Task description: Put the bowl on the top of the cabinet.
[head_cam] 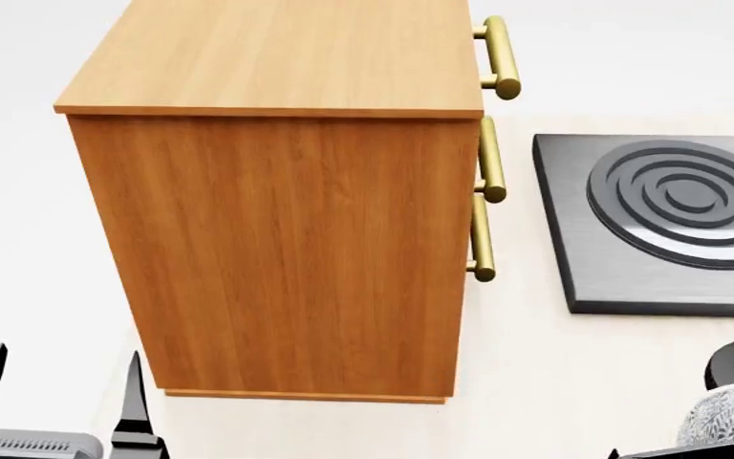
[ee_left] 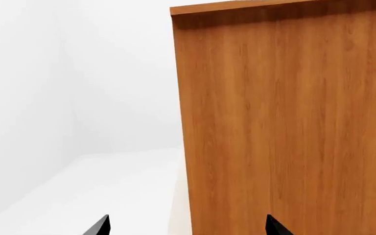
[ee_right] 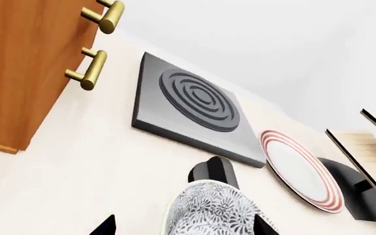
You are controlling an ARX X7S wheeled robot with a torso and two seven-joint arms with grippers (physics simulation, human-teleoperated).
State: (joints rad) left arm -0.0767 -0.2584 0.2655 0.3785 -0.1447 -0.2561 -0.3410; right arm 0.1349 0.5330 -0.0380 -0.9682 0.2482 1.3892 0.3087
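Note:
The bowl (ee_right: pixel 214 211), white with a dark floral pattern, sits on the pale counter between the fingertips of my right gripper (ee_right: pixel 183 227). That gripper is open: one fingertip is close to the bowl's side and the other stands well clear. In the head view the bowl (head_cam: pixel 733 413) shows at the bottom right. The cabinet (head_cam: pixel 278 220), tall warm-brown wood with brass bar handles (head_cam: pixel 500 57), stands on the counter left of centre, and its top (head_cam: pixel 291 48) is bare. My left gripper (head_cam: pixel 58 402) is open and empty near the cabinet's side wall (ee_left: pixel 286 122).
A dark square burner plate (head_cam: pixel 673 215) with raised rings lies right of the cabinet. A black object (ee_right: pixel 217 171) stands just behind the bowl. Farther off are a white plate with red rim stripes (ee_right: pixel 299 169) and a pale wooden rack (ee_right: pixel 371 147).

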